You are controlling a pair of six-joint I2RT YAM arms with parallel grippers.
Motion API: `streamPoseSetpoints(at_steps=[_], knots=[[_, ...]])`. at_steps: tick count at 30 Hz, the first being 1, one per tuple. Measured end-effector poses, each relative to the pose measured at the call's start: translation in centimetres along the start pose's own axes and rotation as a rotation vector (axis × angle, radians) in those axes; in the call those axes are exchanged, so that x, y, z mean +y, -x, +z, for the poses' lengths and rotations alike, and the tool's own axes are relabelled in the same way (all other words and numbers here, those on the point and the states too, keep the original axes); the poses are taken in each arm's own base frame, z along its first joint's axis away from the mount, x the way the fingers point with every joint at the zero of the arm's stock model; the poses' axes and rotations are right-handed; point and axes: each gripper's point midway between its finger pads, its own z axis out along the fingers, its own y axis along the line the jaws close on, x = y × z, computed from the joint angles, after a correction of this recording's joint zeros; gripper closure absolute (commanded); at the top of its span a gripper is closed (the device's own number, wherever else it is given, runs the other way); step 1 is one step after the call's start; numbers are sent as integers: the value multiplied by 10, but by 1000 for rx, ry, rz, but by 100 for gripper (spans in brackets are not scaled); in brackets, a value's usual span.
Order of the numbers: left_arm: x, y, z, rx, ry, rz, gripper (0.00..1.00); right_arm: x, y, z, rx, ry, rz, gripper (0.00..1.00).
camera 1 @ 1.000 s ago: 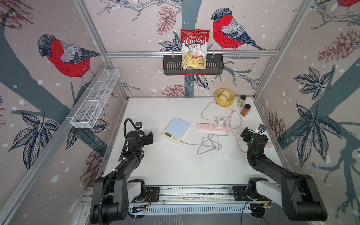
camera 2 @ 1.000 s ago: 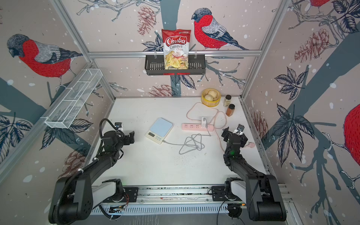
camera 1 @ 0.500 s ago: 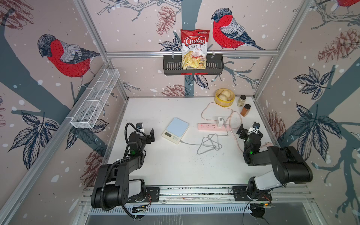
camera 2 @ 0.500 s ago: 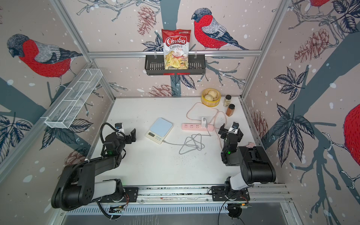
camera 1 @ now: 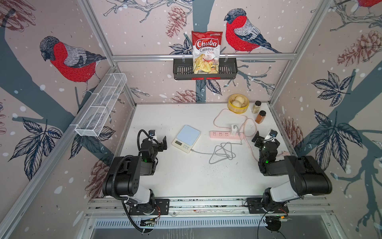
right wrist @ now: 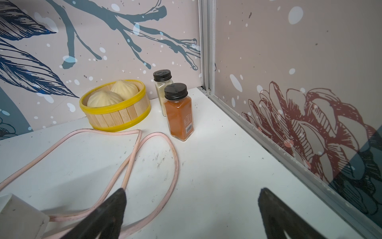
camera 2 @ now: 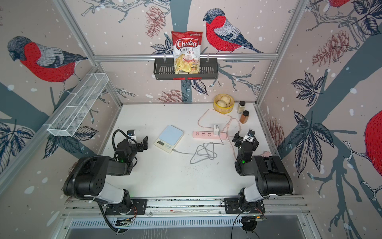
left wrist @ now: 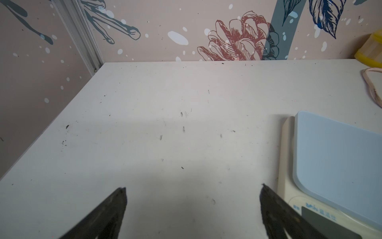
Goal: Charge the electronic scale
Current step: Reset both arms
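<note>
The electronic scale (camera 1: 186,138) (camera 2: 168,138) lies flat at mid-table, cream with a pale blue platform (left wrist: 334,161). A grey cable (camera 1: 222,154) runs from its near right corner, through loose loops, to a white charger cube (camera 1: 234,129) standing in the pink power strip (camera 1: 221,134). My left gripper (camera 1: 159,142) (left wrist: 193,187) hovers open just left of the scale, with only bare table between its fingers. Near the right wall, my right gripper (camera 1: 265,139) (right wrist: 191,189) is open and empty, above the pink cord (right wrist: 132,157).
A yellow steamer basket (camera 1: 237,109) (right wrist: 117,118) holding buns and two spice bottles (camera 1: 260,117) (right wrist: 179,111) stand at the back right. The pink cord (camera 1: 246,128) loops behind the strip. A wire basket (camera 1: 101,107) hangs on the left wall and a chips bag (camera 1: 206,51) on the back shelf.
Both arms have folded up, their elbows moving in toward the grippers. Both grippers have shifted slightly toward the back and stay open. The scale, cable and strip have not moved.
</note>
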Motion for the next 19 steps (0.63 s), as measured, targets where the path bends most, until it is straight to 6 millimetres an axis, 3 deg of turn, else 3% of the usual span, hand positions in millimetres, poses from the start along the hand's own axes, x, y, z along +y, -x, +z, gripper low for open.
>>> streamPoseSetpoints(at_steps=[5, 19], knots=[[2, 14, 0, -55, 11, 3, 2, 0, 0, 0, 0, 0, 0, 0], [1, 18, 2, -64, 24, 7, 2, 0, 0, 0, 0, 0, 0, 0]])
